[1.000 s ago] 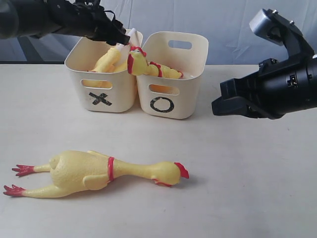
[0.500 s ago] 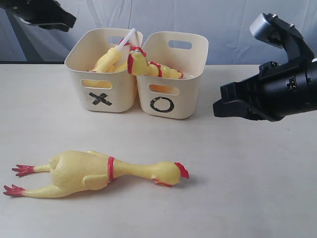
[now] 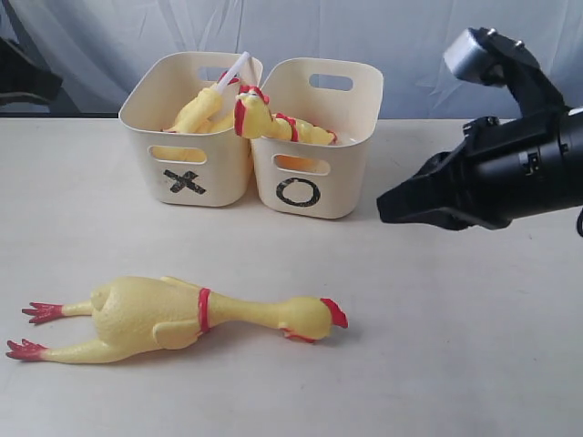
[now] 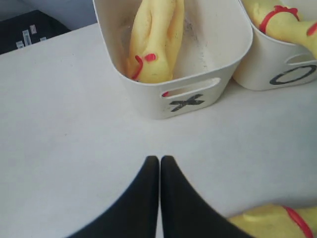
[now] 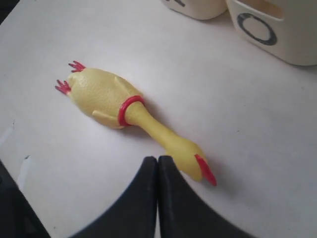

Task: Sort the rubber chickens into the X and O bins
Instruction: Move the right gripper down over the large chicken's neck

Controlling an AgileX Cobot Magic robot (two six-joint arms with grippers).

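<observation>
One large rubber chicken (image 3: 182, 314) lies flat on the table, feet to the left and head to the right. A second chicken (image 3: 196, 111) with a white tube (image 3: 232, 71) rests in the X bin (image 3: 219, 173). A third chicken (image 3: 273, 123) hangs over the rim of the O bin (image 3: 337, 173). My left gripper (image 4: 159, 158) is shut and empty, above bare table to the left of the X bin (image 4: 148, 104). My right gripper (image 3: 387, 208) is shut and empty, hovering right of the O bin; in its wrist view the gripper (image 5: 157, 158) is just short of the lying chicken's head (image 5: 195, 158).
The bins stand side by side at the back of the white table (image 3: 455, 346). A pale curtain hangs behind them. My left arm (image 3: 27, 82) shows only as a dark shape at the far left edge of the exterior view.
My left arm has pulled back from over the X bin to the far left, and its gripper has gone from open to shut. The right arm has edged left.
</observation>
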